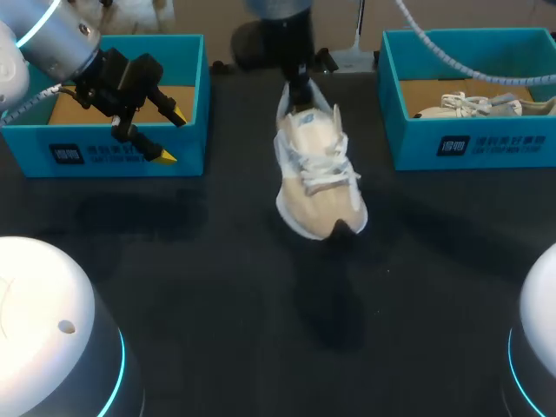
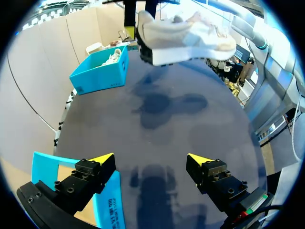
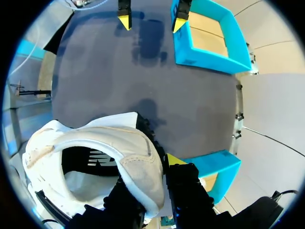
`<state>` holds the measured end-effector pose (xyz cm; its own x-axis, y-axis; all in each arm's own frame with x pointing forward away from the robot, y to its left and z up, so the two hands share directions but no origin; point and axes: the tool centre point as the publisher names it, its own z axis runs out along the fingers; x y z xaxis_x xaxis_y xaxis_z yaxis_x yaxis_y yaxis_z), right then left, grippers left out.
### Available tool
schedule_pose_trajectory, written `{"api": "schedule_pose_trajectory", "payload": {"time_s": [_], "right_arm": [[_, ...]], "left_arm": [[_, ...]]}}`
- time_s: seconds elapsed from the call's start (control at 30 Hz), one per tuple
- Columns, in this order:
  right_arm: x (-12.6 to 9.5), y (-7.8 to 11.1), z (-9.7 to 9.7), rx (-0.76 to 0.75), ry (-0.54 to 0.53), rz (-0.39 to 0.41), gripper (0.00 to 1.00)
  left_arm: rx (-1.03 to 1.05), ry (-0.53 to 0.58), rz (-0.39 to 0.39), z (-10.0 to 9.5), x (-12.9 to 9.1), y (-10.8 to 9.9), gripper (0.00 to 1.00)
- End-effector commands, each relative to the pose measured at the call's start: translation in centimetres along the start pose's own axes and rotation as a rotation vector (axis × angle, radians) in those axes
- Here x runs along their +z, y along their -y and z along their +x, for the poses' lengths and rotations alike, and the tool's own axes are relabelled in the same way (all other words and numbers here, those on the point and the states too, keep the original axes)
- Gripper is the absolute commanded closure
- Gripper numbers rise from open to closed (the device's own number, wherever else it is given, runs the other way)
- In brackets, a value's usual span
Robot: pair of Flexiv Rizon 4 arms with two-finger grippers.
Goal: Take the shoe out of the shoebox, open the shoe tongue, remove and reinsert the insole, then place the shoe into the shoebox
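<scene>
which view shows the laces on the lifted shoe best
The head view: it looks down on the shoe, laces, tongue and toe all plain. The left wrist view shows mainly its side and sole. The right wrist view shows just the heel opening, held by the fingers of the right gripper.

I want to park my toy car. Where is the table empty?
Bare table lies between the left shoebox and the shoe, between the shoe and the right shoebox, and across the near side. The middle is crowded: the right gripper holds the shoe up there, and the left gripper hangs by the left shoebox's front.
</scene>
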<state>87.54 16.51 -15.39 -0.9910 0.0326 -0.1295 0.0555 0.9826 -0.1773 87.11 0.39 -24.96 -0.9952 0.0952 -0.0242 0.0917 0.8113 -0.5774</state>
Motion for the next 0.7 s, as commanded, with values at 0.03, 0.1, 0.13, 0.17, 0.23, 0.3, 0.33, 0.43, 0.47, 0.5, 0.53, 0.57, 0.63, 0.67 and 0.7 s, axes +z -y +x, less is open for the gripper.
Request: {"api": "schedule_pose_trajectory", "payload": {"time_s": [0.03, 0.1, 0.13, 0.17, 0.23, 0.3, 0.33, 0.43, 0.47, 0.5, 0.53, 0.57, 0.63, 0.67, 0.7], "right_arm": [[-2.3, 1.3, -0.2, -0.002, 0.01, -0.006, 1.0], [-2.6, 1.6, -0.5, -0.006, 0.016, -0.008, 1.0], [-2.8, 1.9, -0.7, 0.0, 0.022, -0.019, 1.0], [-3.0, 2.0, -0.8, -0.004, 0.026, -0.017, 1.0], [-3.3, 2.4, -1.0, -0.005, 0.029, 0.001, 1.0], [-3.4, 2.8, -1.2, 0.015, 0.031, 0.021, 1.0], [-3.5, 2.8, -1.2, 0.023, 0.042, 0.009, 1.0], [-3.5, 2.8, -1.2, 0.023, 0.042, 0.009, 1.0], [-3.5, 2.8, -1.2, 0.023, 0.042, 0.009, 1.0], [-3.5, 2.8, -1.2, 0.023, 0.042, 0.009, 1.0], [-3.5, 2.8, -1.2, 0.023, 0.042, 0.009, 1.0], [-3.5, 2.8, -1.2, 0.023, 0.042, 0.009, 1.0], [-3.5, 2.8, -1.2, 0.023, 0.042, 0.009, 1.0], [-3.5, 2.8, -1.2, 0.023, 0.042, 0.009, 1.0], [-3.5, 2.8, -1.2, 0.023, 0.042, 0.009, 1.0]], "left_arm": [[0.0, -0.001, -0.002, 0.0, 0.0, 0.0, 0.0], [0.0, -0.001, -0.002, 0.0, 0.0, 0.0, 0.0], [0.0, -0.001, -0.002, 0.0, 0.0, 0.0, 0.0], [0.0, -0.001, -0.002, 0.0, 0.0, 0.0, 0.0], [0.0, -0.001, -0.002, 0.0, 0.0, 0.0, 0.0], [0.0, -0.001, -0.002, 0.0, 0.0, 0.0, 0.0], [0.0, -0.001, -0.002, 0.0, 0.0, 0.0, 0.0], [0.0, -0.001, -0.002, 0.0, 0.0, 0.0, 0.0], [0.0, -0.001, -0.002, 0.0, 0.0, 0.0, 0.0], [0.0, -0.001, -0.002, 0.0, 0.0, 0.0, 0.0], [0.0, -0.001, -0.002, 0.0, 0.0, 0.0, 0.0], [0.0, -0.001, -0.002, 0.0, 0.0, 0.0, 0.0], [0.0, -0.001, -0.002, 0.0, 0.0, 0.0, 0.0], [0.0, -0.001, -0.002, 0.0, 0.0, 0.0, 0.0], [0.0, -0.001, -0.002, 0.0, 0.0, 0.0, 0.0]]}}
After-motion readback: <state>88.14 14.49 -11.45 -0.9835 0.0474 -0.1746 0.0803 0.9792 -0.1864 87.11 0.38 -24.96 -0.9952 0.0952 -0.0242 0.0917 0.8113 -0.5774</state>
